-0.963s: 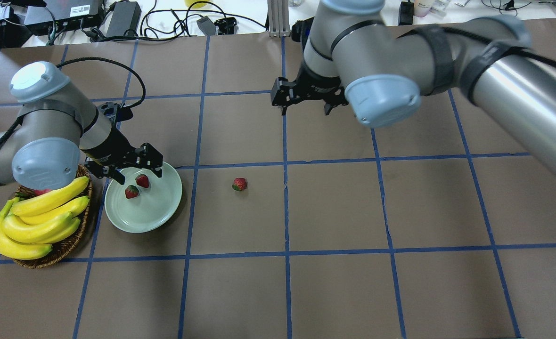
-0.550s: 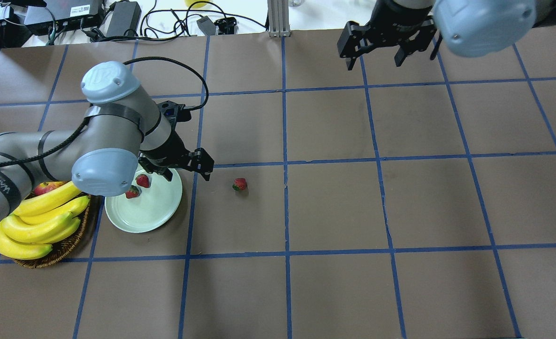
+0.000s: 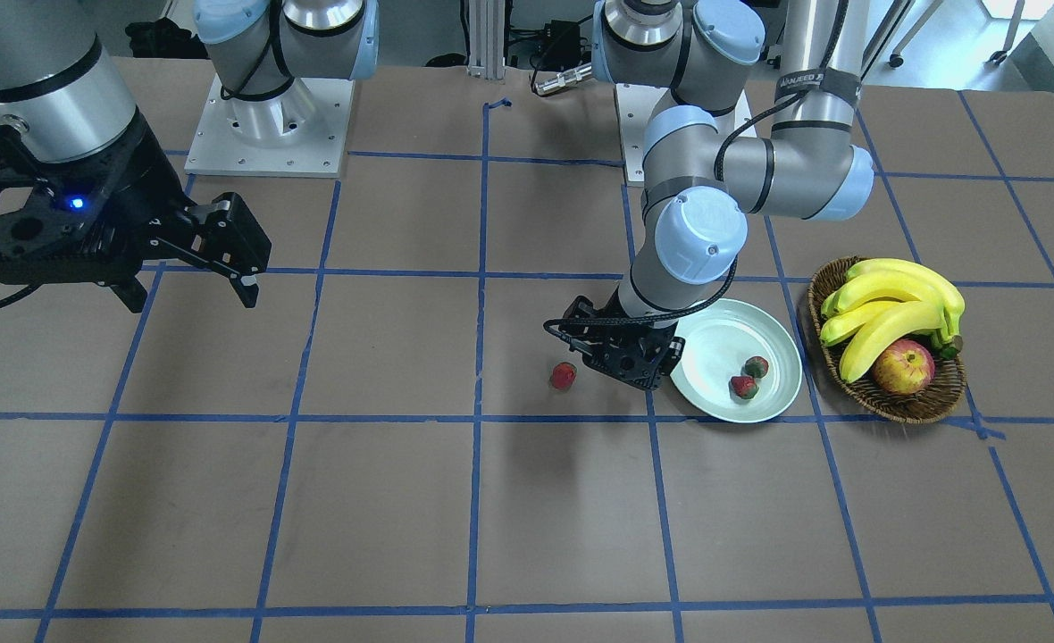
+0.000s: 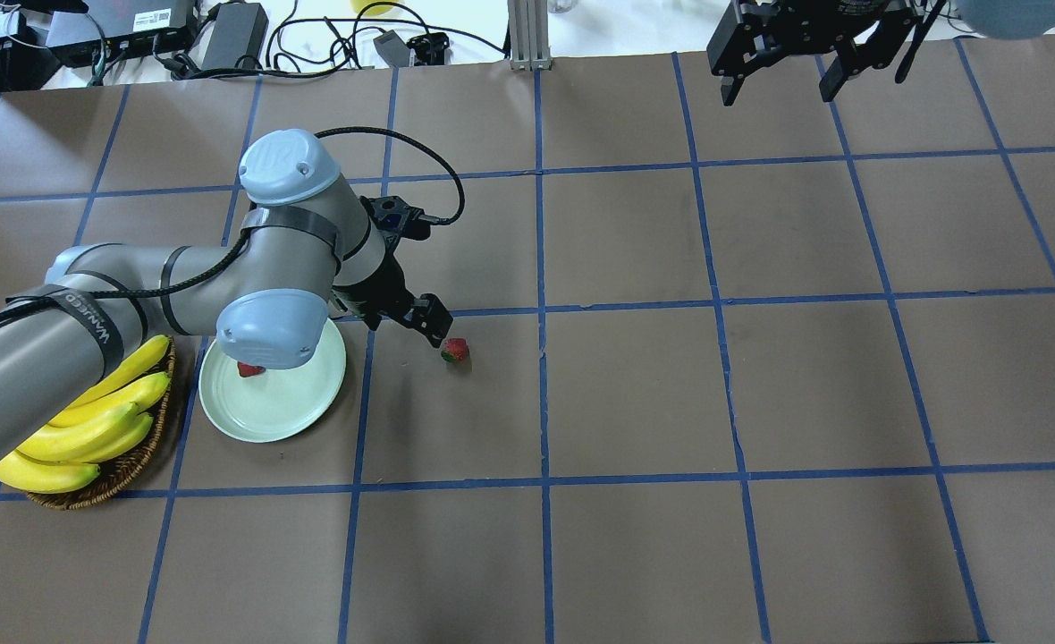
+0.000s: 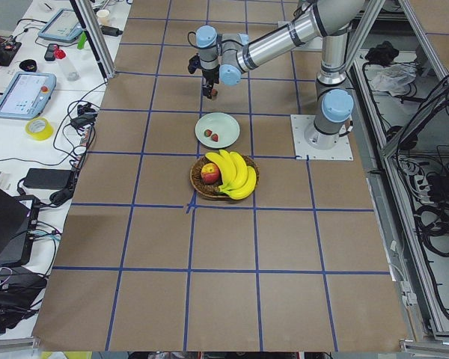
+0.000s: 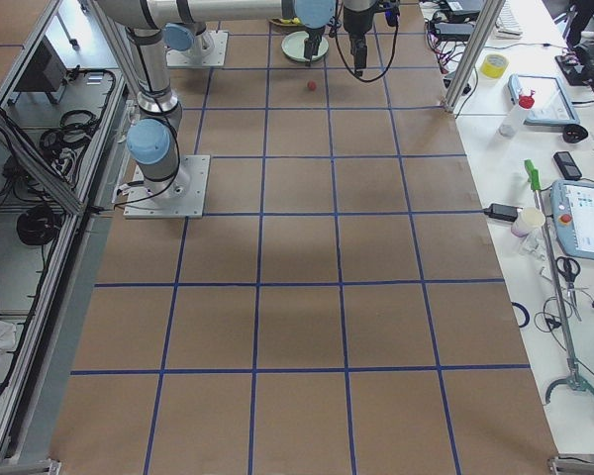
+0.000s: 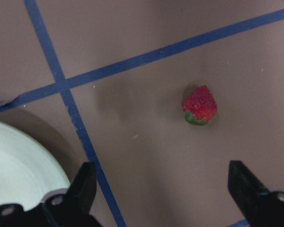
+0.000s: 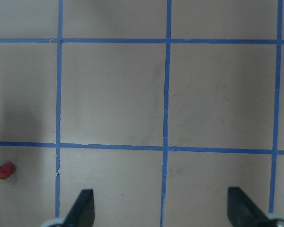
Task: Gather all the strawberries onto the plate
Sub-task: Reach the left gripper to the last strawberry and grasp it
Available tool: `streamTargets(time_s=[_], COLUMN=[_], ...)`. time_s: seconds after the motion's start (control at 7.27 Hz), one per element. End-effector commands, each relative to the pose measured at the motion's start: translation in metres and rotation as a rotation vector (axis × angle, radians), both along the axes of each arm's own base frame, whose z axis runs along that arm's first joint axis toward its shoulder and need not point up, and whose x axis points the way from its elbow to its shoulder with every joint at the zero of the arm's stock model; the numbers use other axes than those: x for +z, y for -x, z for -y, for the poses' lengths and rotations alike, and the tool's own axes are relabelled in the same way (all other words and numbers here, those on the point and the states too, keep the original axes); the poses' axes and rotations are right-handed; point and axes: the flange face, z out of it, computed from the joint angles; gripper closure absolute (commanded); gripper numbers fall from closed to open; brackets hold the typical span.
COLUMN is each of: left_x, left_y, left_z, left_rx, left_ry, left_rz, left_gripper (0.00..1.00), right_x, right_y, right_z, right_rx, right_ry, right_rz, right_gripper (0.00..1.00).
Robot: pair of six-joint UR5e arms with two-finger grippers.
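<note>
On blue-taped brown table (image 4: 760,394) sits 1 strawberry (image 4: 455,350).

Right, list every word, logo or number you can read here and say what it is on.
"UR": logo on the pale blue joint cap of the left arm.
"WANUEED", as best it reads, with the middle letters unsure: white print on the black strap around that arm.
White sticker on the black box behind the table: print too small to read.
Nothing else is readable.
</note>
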Motion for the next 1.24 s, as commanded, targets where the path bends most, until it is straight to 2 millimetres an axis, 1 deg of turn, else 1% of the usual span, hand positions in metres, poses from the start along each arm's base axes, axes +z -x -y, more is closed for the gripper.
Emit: streamTargets(time_s=[0.0,0.14,0.28,0.41,0.55,0.69,0.96,1.1], left_x=[-0.031,-0.039,-0.047,-0.05,-0.052,-0.052,-0.052,-0.05], left_y=[0.024,0.027,0.03,0.031,0.031,0.032,0.039,0.04], left_z=[-0.002,-0.002,-0.001,0.0,0.0,0.0,-0.003,-0.002], left_rx=[-0.044,-0.011,0.118,0.171,0.184,0.208,0.199,0.197], left_ry=[-0.027,-0.044,-0.069,-0.069,-0.074,-0.078,-0.076,-0.07], left_rz=[-0.006,-0.023,-0.023,-0.019,-0.016,-0.015,-0.011,-0.013], left_gripper=[0.0,0.0,0.0,0.17,0.42,0.58,0.76,0.87], right_x=[-0.019,-0.017,-0.017,-0.022,-0.024,-0.023,-0.02,-0.02], right_y=[-0.002,-0.002,-0.003,-0.002,-0.001,-0.001,-0.001,-0.001], right_z=[-0.037,-0.034,-0.031,-0.033,-0.032,-0.03,-0.032,-0.033], right_rx=[-0.002,-0.002,0.0,0.011,0.009,0.01,0.011,0.008], right_ry=[-0.038,0.012,0.037,0.029,0.026,0.028,0.034,0.034], right_rz=[0.008,0.01,0.011,0.003,0.0,0.006,0.003,-0.001], right_gripper=[0.0,0.0,0.0,0.0,0.0,0.0,0.0,0.0])
